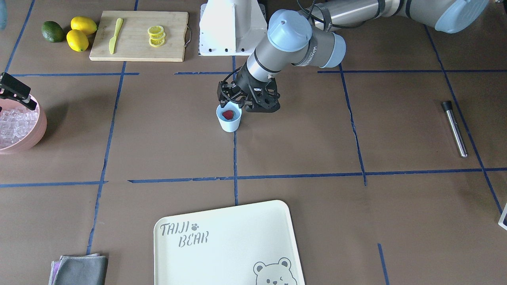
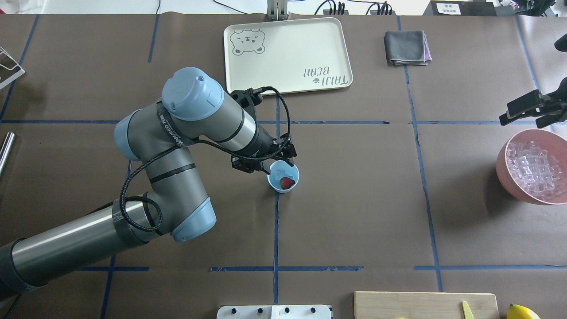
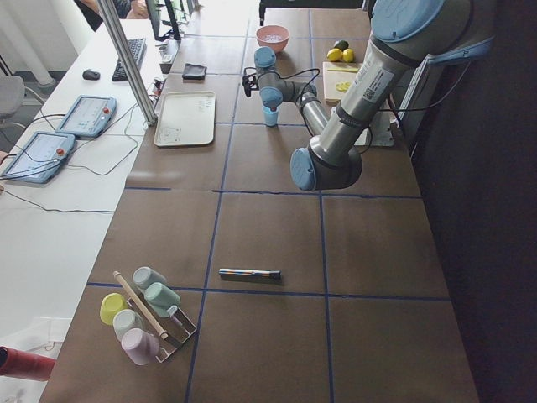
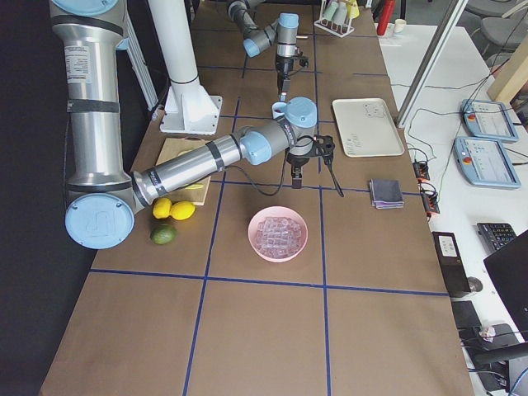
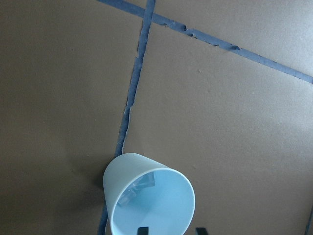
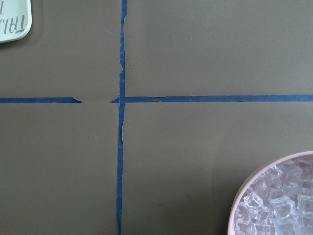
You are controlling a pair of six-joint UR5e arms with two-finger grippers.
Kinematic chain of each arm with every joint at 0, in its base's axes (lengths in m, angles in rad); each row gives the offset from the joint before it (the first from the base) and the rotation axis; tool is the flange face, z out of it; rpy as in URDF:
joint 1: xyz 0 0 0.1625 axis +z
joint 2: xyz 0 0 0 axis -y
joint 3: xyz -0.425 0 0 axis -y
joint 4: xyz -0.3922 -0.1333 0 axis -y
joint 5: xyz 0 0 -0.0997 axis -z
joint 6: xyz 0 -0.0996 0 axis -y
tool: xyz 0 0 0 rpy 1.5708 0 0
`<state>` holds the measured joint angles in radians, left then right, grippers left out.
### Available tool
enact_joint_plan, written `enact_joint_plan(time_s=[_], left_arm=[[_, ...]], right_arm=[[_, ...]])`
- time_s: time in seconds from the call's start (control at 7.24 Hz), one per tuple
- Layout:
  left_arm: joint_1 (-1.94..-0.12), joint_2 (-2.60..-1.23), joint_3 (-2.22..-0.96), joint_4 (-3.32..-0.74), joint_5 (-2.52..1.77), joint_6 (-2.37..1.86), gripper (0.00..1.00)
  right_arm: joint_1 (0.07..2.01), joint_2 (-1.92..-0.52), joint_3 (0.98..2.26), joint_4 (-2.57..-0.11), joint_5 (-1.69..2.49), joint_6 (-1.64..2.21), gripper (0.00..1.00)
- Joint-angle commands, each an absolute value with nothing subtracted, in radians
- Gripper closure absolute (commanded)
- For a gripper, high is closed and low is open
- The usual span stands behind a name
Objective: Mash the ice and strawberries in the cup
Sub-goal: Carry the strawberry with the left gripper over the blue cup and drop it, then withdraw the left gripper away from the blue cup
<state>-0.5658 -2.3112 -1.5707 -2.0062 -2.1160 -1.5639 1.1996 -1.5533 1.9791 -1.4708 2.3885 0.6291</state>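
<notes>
Cup (image 1: 229,124): smooth, tapered, pale blue.

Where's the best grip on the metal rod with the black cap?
Probably mid-shaft of the metal rod, from straight above, with the tool closing across its thin width. It lies flat on the table, long and slim, with nothing close beside it. Gripping near the black cap would likely let it tilt.
</notes>
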Motion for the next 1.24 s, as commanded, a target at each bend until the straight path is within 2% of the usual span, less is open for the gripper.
enact_joint_plan(time_s=[0.0,0.28,0.55,0.69,0.97,1.1], left_arm=[[-0.566,-2.309,-1.578,-2.005,-2.114,-1.554,0.22],[-0.647,-2.275,-1.652,-1.993,-2.129,-1.534,0.22],[-0.82,-2.022,-1.817,-1.991,-2.291,-1.37,0.22],[-0.924,-1.893,-1.848,-1.993,-2.38,-1.216,0.22],[-1.108,-1.679,-1.829,-1.991,-2.466,-0.802,0.22],[-1.185,-1.636,-1.75,-1.974,-2.474,-0.635,0.22]], right_arm=[[1.2,-1.554,1.98,-1.47,2.387,0.629,0.0],[1.203,-1.565,1.976,-1.471,2.387,0.585,0.0],[1.216,-1.581,1.97,-1.474,2.379,0.542,0.0],[1.218,-1.591,1.964,-1.474,2.347,0.502,0.0],[1.218,-1.594,1.953,-1.474,2.326,0.494,0.0],[1.218,-1.597,1.953,-1.474,2.326,0.494,0.0]])
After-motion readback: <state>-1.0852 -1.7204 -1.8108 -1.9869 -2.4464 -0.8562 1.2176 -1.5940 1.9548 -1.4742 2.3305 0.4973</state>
